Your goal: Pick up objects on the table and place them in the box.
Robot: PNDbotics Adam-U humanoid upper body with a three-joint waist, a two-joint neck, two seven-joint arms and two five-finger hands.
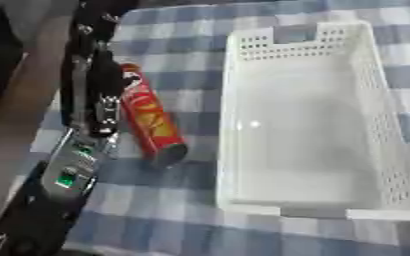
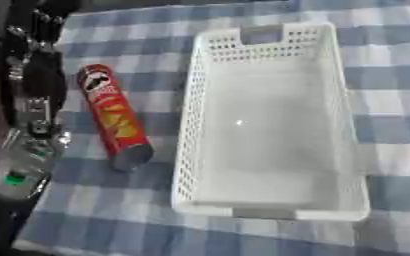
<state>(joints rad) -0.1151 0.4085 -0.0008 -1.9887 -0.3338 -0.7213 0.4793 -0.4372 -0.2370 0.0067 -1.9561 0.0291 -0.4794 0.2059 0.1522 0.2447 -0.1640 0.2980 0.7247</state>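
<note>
Beside the left wall of the white perforated box [image 1: 379, 120], seen from the left eye, a red crisp can [image 1: 152, 122] lies on its side on the blue-checked tablecloth [image 1: 182, 210], its open or silvery end toward the camera and its other end pointing away. The left arm [image 1: 64, 175] comes up from the lower left corner, and the left hand [image 1: 99, 82] sits just left of the can, dark fingers pointing away along its length. Whether those fingers are spread or curled I cannot tell, nor whether they touch the can; nothing is visibly held. The box looks empty, so the task seems to be at its first pick

From the right eye, a strip of cloth shows between the can and the left hand [image 2: 33, 75], and another between the can and the box wall. The right hand shows in neither view

The risks I judge from here: the can is round and lying down, so a sideways nudge from the fingers could roll it against the box wall or out of reach. A grasp taken near one end could let the long can tip. Lifted too low, its far end might catch the box rim and shove the light box across the cloth
</note>
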